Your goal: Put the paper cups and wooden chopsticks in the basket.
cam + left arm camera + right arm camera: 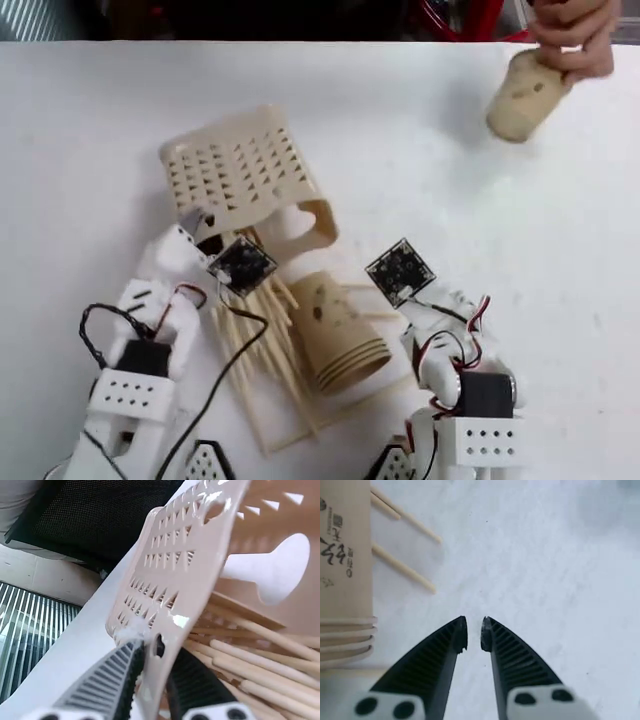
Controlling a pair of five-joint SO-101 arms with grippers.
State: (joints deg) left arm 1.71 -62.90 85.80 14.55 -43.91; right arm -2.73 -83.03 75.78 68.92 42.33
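The beige perforated basket [240,170] stands tipped at the table's middle, and my left gripper [150,650] is shut on its slotted wall [180,575]. A stack of paper cups [340,335] lies on its side at the basket's open mouth, with a bundle of wooden chopsticks [260,345] beside it. The chopsticks [250,655] rest against the basket's inner side. My right gripper [474,632] hovers slightly open over bare table, just right of the cup stack [345,580] and two chopstick ends [402,567]. At the far right a hand [575,35] holds another paper cup [525,95].
The white table [480,200] spreads wide to the right and back. Both arm bases [130,390] and their cables sit at the front edge. Dark chairs and a slatted panel [30,630] lie beyond the far edge.
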